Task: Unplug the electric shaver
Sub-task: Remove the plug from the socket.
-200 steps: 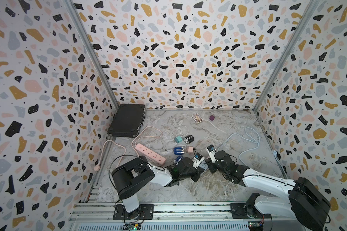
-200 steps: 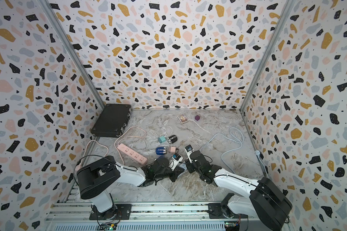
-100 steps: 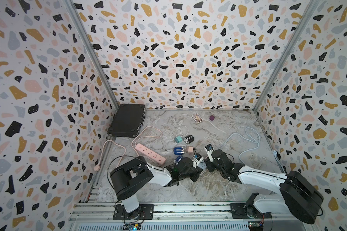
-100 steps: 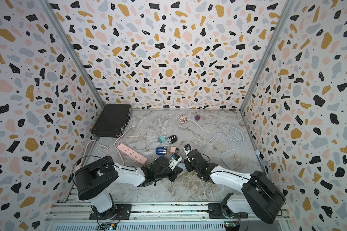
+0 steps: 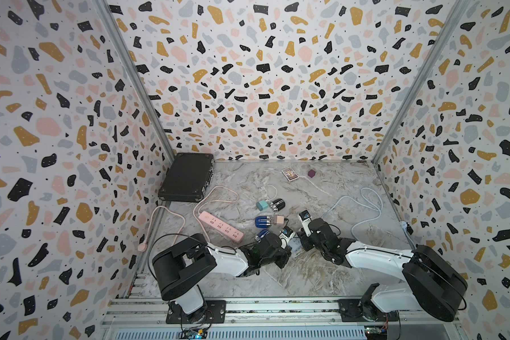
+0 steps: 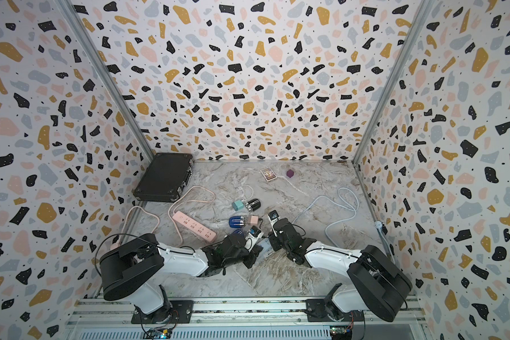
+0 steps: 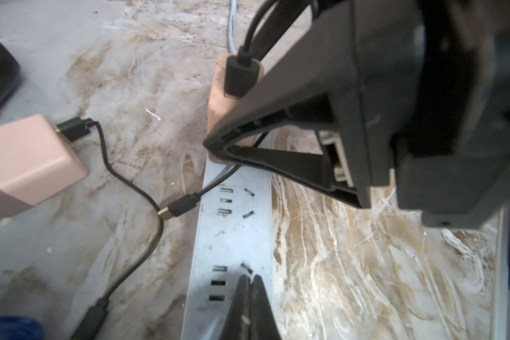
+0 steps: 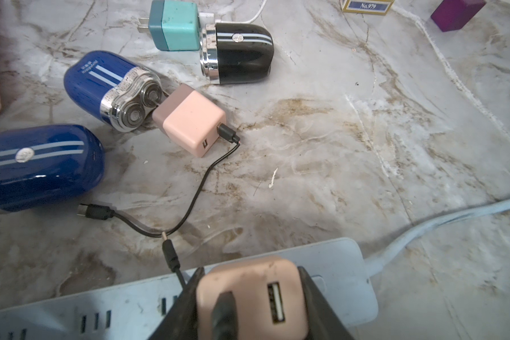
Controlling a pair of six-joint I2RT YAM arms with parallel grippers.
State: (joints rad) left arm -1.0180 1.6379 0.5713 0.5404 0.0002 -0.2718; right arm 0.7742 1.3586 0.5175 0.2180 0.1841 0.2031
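Right wrist view: the right gripper [image 8: 248, 282] clamps the pink adapter [image 8: 256, 273] standing on the pale power strip [image 8: 336, 265]. Its fingers hide the prongs from you, so you cannot tell how deep they sit. A loose black cord end [image 8: 170, 253] lies just beside the strip, and you cannot tell which shaver it serves. The blue shaver [image 8: 42, 164] closest to the strip is glossy, with two pale stripes. It lies on its side on the marble table [image 8: 336, 132], cut off at the frame edge. Left wrist view: the left gripper [image 7: 249, 294] is fully closed over the strip. Contact is unclear.
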